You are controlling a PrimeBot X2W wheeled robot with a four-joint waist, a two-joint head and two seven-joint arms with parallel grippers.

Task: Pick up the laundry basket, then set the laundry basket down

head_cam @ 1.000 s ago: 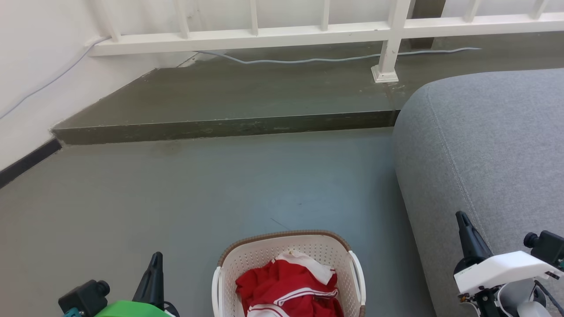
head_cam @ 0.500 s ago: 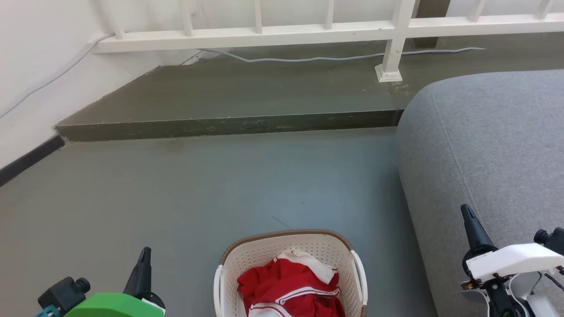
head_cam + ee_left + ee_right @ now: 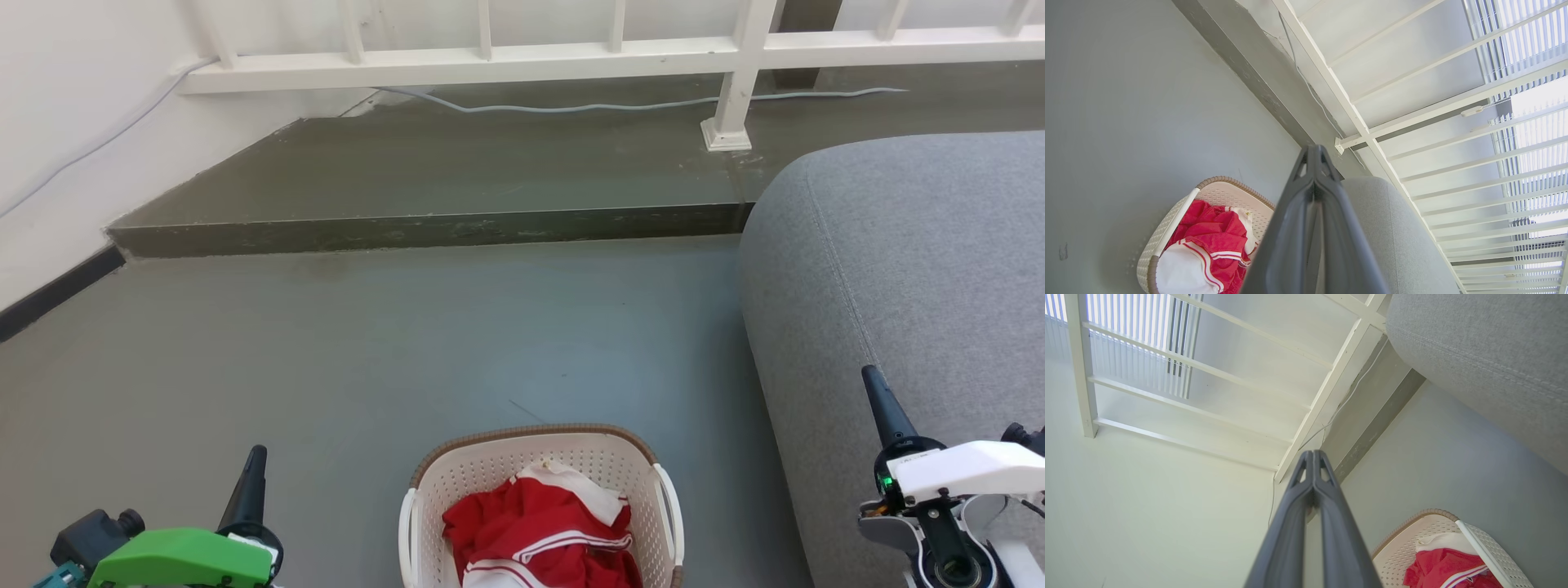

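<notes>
I'm seeing both pincers pressed closed, empty: left gripper [image 3: 255, 459], right gripper [image 3: 874, 385], flanking the laundry basket [image 3: 531, 429] sitting on the floor [image 3: 326, 367] beside the sofa [image 3: 898, 245]. Risk I'm flagging: unopened, they may be glancing off the handles [image 3: 669, 508], tipping it.

The laundry basket [image 3: 539, 490], cream perforated plastic with a brown woven rim, stands upright on the floor holding red-and-white clothing.

Plain grey floor [image 3: 326, 367] all over, with a darker raised step [image 3: 424, 233] at the back – a white railing [image 3: 490, 61] stands on it and a pale cable [image 3: 571, 107] snakes along the step. White wall [image 3: 65, 122] with a dark baseboard [image 3: 57, 298] on the left, grey fabric sofa [image 3: 914, 269] on the right, and daylight coming through blinds [image 3: 1527, 41] past the railing.
</notes>
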